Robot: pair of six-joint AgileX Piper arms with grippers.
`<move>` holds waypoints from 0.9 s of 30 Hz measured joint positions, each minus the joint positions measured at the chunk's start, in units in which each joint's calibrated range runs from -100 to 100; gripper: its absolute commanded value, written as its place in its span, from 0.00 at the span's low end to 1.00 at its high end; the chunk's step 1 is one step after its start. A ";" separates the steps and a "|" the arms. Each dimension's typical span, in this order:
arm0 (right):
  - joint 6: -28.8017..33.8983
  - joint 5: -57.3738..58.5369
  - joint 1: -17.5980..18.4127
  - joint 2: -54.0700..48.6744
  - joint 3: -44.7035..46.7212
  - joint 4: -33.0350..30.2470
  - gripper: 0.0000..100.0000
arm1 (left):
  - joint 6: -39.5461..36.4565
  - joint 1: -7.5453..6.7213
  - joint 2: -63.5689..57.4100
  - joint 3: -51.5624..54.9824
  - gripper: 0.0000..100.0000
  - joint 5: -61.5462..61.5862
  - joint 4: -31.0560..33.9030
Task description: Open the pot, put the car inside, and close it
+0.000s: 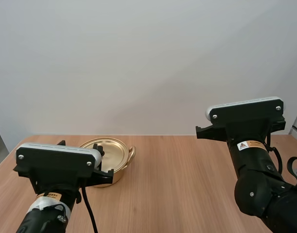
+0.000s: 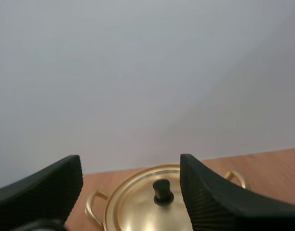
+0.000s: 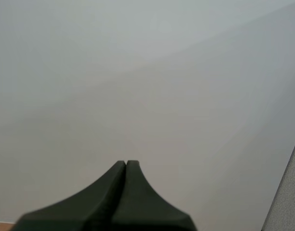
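Pot (image 1: 119,175) stands upright, lid (image 2: 138,204) on, knob (image 2: 163,191) pointing up.

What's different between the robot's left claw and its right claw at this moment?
The left gripper is open, its two fingers standing apart; the right gripper is shut, closed into one dark wedge. The left gripper faces the gold pot, with the lid's black knob seen between its fingers; the right gripper points at bare wall. Both are black and hold nothing.
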 measured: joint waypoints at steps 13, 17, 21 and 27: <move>0.00 0.00 0.00 0.00 0.00 0.00 0.00 | -11.50 0.00 0.00 0.00 0.95 13.31 16.23; 0.00 0.00 0.00 0.00 0.00 0.00 0.00 | -17.39 0.00 0.00 1.27 0.95 11.10 19.69; 0.00 0.00 0.00 0.00 0.00 0.00 0.00 | -21.77 0.00 0.00 1.52 0.95 8.88 19.68; 0.00 0.00 0.00 0.00 0.00 0.00 0.00 | -22.27 0.00 0.00 1.52 0.92 8.55 19.68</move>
